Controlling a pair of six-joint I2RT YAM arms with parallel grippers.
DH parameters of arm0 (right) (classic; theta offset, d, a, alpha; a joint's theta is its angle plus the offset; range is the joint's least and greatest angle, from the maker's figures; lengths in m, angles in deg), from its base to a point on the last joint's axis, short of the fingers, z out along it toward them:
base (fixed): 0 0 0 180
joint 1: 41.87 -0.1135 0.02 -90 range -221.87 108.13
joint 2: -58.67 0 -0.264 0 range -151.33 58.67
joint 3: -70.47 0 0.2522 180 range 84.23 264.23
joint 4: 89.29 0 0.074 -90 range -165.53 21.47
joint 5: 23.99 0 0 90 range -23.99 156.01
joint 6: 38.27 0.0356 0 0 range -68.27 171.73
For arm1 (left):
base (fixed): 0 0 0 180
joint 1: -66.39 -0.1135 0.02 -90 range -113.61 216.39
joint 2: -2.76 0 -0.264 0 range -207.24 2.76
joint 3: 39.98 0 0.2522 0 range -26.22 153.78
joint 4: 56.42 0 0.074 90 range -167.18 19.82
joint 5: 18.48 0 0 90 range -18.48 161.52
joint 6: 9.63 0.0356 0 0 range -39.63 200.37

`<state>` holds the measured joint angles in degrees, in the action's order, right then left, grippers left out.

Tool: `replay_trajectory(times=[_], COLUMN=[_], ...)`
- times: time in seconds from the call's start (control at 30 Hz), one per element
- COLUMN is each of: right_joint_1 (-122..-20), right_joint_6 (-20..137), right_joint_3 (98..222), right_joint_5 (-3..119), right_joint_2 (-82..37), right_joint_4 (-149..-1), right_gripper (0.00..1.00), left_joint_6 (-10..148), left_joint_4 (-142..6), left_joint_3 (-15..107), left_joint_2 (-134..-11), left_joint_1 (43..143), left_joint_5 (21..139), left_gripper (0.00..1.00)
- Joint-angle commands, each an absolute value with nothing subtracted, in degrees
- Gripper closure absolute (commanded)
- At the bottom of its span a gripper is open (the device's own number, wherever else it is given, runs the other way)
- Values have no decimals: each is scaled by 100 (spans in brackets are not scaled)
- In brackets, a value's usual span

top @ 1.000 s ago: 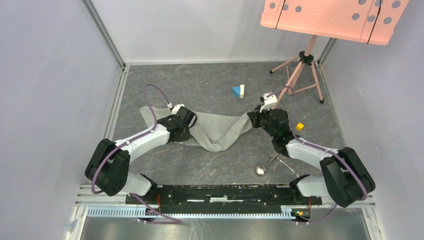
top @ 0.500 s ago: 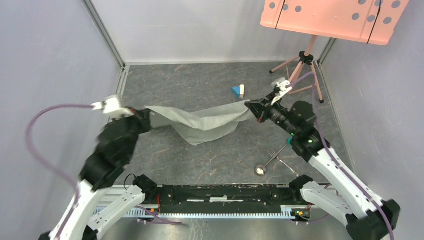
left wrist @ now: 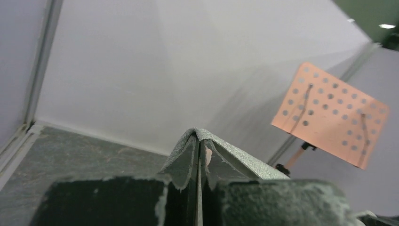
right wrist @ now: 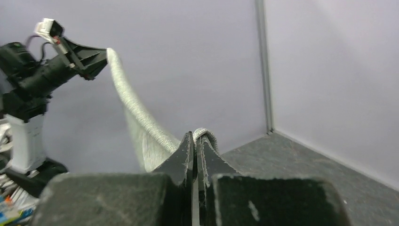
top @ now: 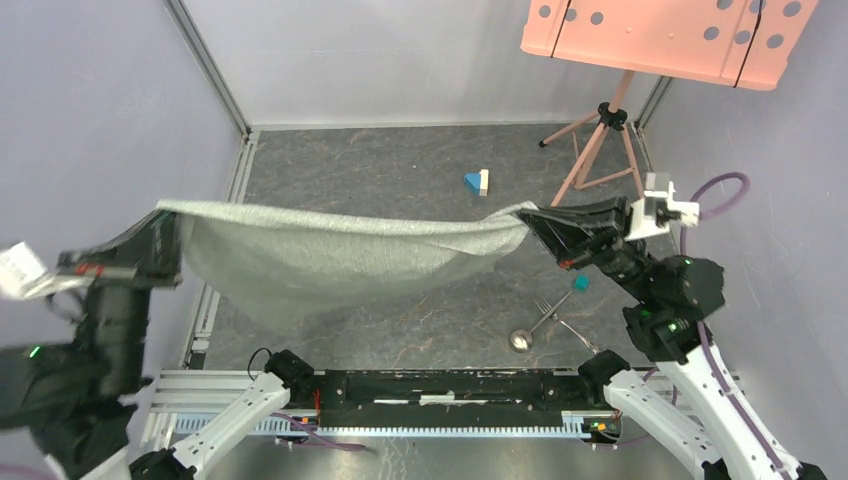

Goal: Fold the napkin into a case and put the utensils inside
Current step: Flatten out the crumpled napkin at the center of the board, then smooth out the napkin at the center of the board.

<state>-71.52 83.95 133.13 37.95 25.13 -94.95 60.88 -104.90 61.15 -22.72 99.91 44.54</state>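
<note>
The light grey napkin hangs spread in the air between both grippers, high above the table. My left gripper is shut on its left corner. My right gripper is shut on its right corner. In the right wrist view the cloth stretches across to the left gripper. The silver fork and spoon lie crossed on the table below the right arm. There is no folded case; the cloth is unfolded.
A small blue and white block pair lies at the back middle. A teal block sits near the fork. A pink stand with a perforated board stands at the back right. Walls enclose the dark table.
Both arms have risen and drawn apart, lifting the napkin off the table and stretching it from a crumpled heap into a wide hanging sheet. The utensils have not moved.
</note>
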Motion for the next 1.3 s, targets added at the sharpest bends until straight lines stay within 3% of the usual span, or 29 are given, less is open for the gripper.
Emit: replay_trajectory(times=[0.0, 0.17, 0.33, 0.37, 0.47, 0.5, 0.57, 0.7, 0.77, 0.83, 1.0, 1.1, 1.2, 1.27], right_joint_1=[-7157, -7148, -7099, -7081, -7019, -6989, -6891, -6825, -6809, -6815, -6824, -6823, -6814, -6807], right_joint_6=[8265, 7976, 7471, 7277, 6919, 6816, 6607, 6276, 6233, 6201, 6416, 6834, 7464, 7793], right_joint_3=[13405, 13093, 13659, 13870, 15139, 15807, 16923, 17608, 17327, 16860, 16080, 15713, 15257, 15015], right_joint_5=[5056, 6535, 7498, 7460, 7344, 7252, 6874, 6430, 6507, 6383, 5756, 5514, 5305, 5357], right_joint_2=[1791, 340, -2014, -2605, -4273, -4723, -5547, -6058, -5901, -5637, -5409, -5371, -5274, -5227], right_joint_4=[-8899, -9142, -10332, -10600, -10254, -9839, -8680, -7926, -7952, -8320, -8993, -9363, -9924, -10183], right_gripper=[99, 99, 98, 94, 57, 50, 45, 32, 26, 22, 21, 23, 38, 54], left_joint_6=[6306, 6328, 5927, 6031, 6366, 6383, 6332, 6096, 5848, 5575, 4638, 3994, 3258, 2941], left_joint_4=[-10760, -10523, -10233, -10059, -10289, -10683, -11540, -11729, -11384, -10841, -8968, -7595, -6451, -6012], left_joint_3=[5902, 5683, 6334, 6585, 7866, 8423, 9627, 9351, 8573, 7642, 5555, 4790, 4618, 4768], left_joint_2=[-3754, -5739, -8095, -8559, -10204, -10648, -11391, -11195, -10697, -10151, -9448, -9615, -10166, -10677], left_joint_1=[10000, 9682, 8008, 7860, 7574, 7487, 7413, 7414, 7413, 7420, 7536, 7827, 8166, 8387], left_joint_5=[3060, 1397, 2509, 2615, 2746, 3020, 3307, 3923, 4440, 5208, 7792, 8512, 8733, 8806], left_gripper=[98, 98, 98, 98, 95, 88, 58, 17, 3, 0, 0, 0, 0, 2])
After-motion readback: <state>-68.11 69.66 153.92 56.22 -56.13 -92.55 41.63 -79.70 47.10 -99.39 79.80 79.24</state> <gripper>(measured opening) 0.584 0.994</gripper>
